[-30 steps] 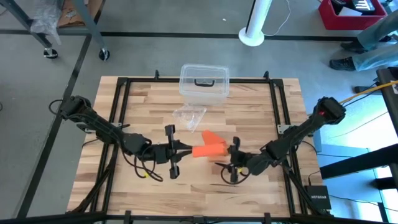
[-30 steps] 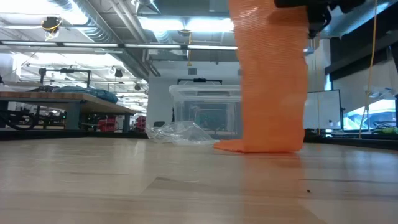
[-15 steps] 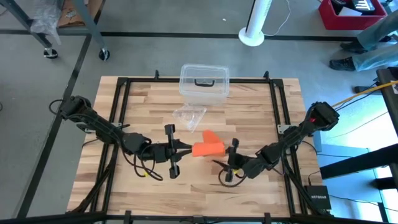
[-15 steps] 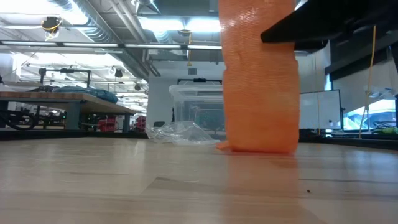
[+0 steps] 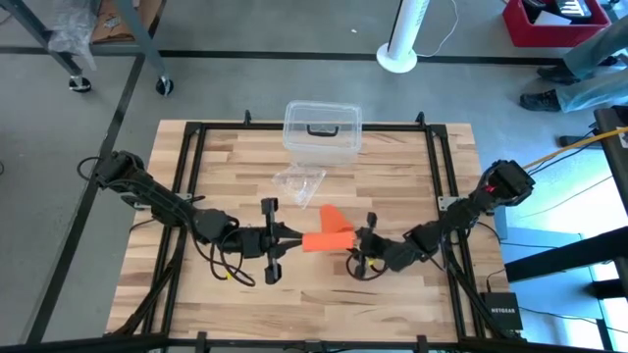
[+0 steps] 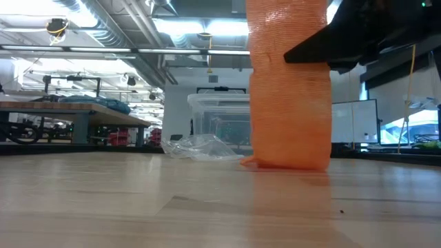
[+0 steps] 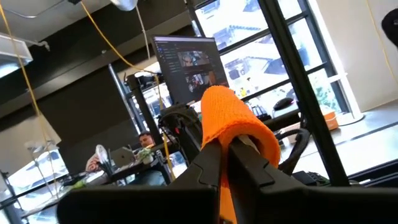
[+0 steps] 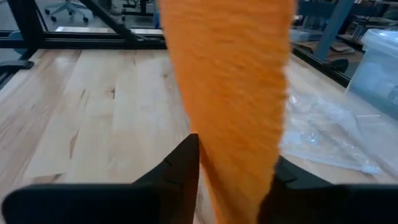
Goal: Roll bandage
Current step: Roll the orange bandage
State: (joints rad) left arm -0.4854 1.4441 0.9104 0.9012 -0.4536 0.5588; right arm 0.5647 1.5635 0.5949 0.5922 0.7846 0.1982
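High view, bandage [image 5: 328,233] spanning left hand [image 5: 290,236], right hand [image 5: 359,245]

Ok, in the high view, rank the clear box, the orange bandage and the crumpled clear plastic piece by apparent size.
1. Clear box, clearly largest.
2 and 3. Bandage and crumpled plastic piece look alike, so no ranking between them.

Readable text — small box beside table [image 5: 502,312] bears lettering, "NETGEAR".

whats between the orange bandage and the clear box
The small clear plastic piece lies there, between the bandage and the box. The high view shows it best; the low view also has it in front of the box.
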